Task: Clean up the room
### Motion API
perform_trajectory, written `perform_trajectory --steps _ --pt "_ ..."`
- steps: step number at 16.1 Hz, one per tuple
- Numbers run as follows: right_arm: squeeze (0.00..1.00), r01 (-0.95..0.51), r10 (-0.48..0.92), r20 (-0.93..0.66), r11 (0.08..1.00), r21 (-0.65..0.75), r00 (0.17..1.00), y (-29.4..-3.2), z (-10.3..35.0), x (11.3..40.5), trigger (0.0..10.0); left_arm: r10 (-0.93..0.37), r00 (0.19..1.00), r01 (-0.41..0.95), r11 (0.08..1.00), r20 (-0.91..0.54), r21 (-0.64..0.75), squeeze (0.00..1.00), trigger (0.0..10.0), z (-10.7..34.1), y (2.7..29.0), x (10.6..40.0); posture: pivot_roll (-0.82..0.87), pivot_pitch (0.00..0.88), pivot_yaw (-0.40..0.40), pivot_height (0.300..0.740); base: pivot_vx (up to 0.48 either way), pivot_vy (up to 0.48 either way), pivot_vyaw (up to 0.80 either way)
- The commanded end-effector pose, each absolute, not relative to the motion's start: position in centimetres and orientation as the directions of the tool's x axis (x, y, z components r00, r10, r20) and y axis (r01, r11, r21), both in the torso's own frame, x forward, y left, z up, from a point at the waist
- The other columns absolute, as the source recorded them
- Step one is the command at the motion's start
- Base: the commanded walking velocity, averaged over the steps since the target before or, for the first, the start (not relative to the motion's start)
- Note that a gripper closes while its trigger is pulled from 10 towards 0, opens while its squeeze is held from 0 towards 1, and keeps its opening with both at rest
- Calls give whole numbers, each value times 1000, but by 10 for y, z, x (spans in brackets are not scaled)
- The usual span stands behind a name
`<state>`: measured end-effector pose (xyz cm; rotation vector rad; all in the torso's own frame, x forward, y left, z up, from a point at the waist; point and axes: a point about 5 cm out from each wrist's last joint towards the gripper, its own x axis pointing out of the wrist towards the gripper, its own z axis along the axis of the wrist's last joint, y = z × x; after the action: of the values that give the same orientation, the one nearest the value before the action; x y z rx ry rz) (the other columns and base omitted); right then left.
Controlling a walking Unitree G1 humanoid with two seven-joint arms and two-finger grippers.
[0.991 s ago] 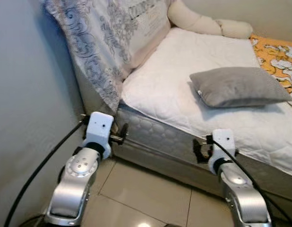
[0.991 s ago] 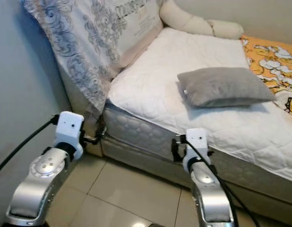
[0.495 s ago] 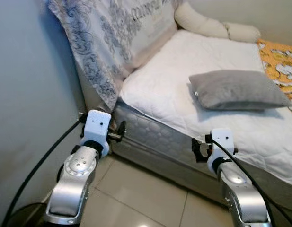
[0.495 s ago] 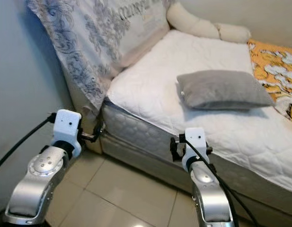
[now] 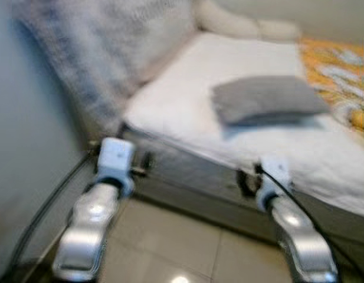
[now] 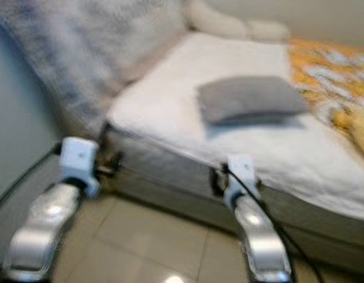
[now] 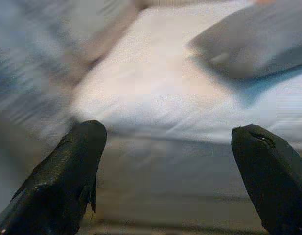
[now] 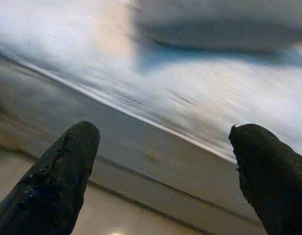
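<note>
I hold both arms low and forward at the bed's (image 5: 187, 112) near edge, I judge so they are ready to reach once I stand steady; the eye views are blurred, so I am likely walking or turning. My left gripper (image 7: 165, 181) is spread wide and holds nothing, pointed at the bed's near corner by the headboard end. My right gripper (image 8: 165, 171) is likewise spread and empty, aimed at the mattress side further along the near edge.

The thing to tidy, as I judge it, is the grey pillow (image 5: 265, 100). It lies flat in the middle of the bed, well in from the near edge and slightly askew, which suggests it was dropped there rather than placed.

Counted: one grey pillow; one patterned cloth cover draped over the headboard; one cream bolster (image 5: 246, 26) along the far edge; one orange patterned cover (image 5: 341, 76) at the foot end.
</note>
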<state>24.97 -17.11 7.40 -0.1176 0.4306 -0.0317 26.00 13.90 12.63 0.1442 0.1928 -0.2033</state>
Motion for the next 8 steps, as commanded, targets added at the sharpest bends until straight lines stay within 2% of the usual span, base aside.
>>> perform_trajectory --steps 1,6,8 --pt "0 4 -49 -396 993 -114 917 -168 80 255 10000 -177 968 202 969 -176 141 0 10000 134 144 263 -57 0 -44 740 326 0 -781" --pt "0 8 -51 -384 993 -115 922 -171 84 260 10000 -168 971 193 971 -171 142 0 10000 135 145 268 -60 0 -45 740 320 0 -781" --pt "0 -2 -46 -367 992 -128 929 -170 86 263 10000 -167 971 192 971 -170 143 0 10000 135 145 269 -61 0 -43 740 319 0 -244"
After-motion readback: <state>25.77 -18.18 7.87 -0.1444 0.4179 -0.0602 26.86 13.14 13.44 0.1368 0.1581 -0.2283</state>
